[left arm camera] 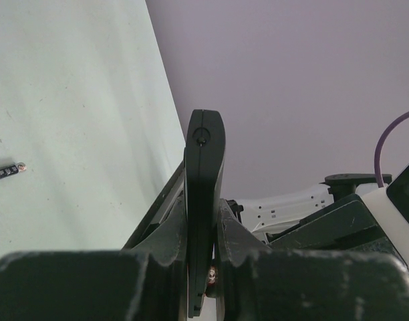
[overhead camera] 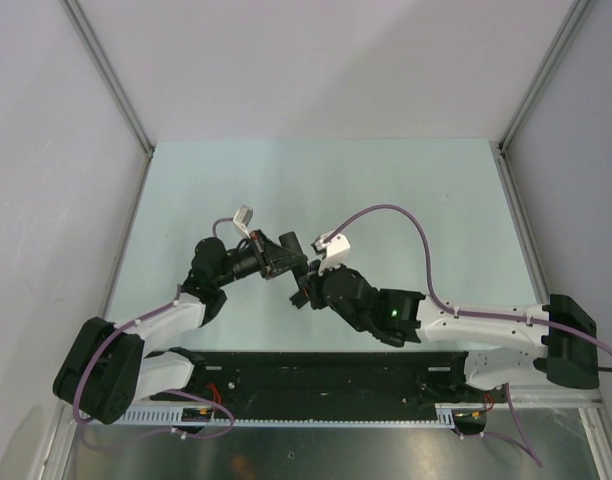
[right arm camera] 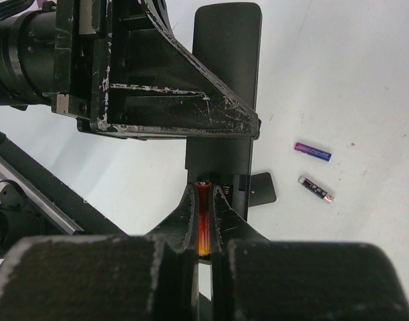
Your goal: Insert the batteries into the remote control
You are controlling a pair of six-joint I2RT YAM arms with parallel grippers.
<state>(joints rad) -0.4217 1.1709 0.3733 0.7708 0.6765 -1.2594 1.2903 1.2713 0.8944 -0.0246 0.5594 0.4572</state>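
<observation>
The remote control (right arm camera: pixel 224 87) is up off the worktop (right arm camera: pixel 338 80), near its middle, and runs from 12 to 6 o'clock in the right wrist view. The left claw (left arm camera: pixel 204 200) is clenched on it. In the left wrist view the slim bar stands edge-on between the 2 fingers, its rounded end poking out past them.

The red battery (right arm camera: pixel 203 224) is pinched lengthwise in the right claw (right arm camera: pixel 204 197), which is clamped tight around it. The battery's tip points toward 12 o'clock and meets the remote's near end. Whether it touches the bar there I cannot tell.

The small black cover piece (right arm camera: pixel 261 189) lies flat on the worktop, just beside the remote's near end, at 3 o'clock of the red battery's tip. The blue-purple battery (right arm camera: pixel 313 152) lies at 2 o'clock of the cover. The dark battery (right arm camera: pixel 316 190) lies at 3 o'clock of the cover. These 2 batteries are near each other but apart, and both lie loose on the worktop.
</observation>
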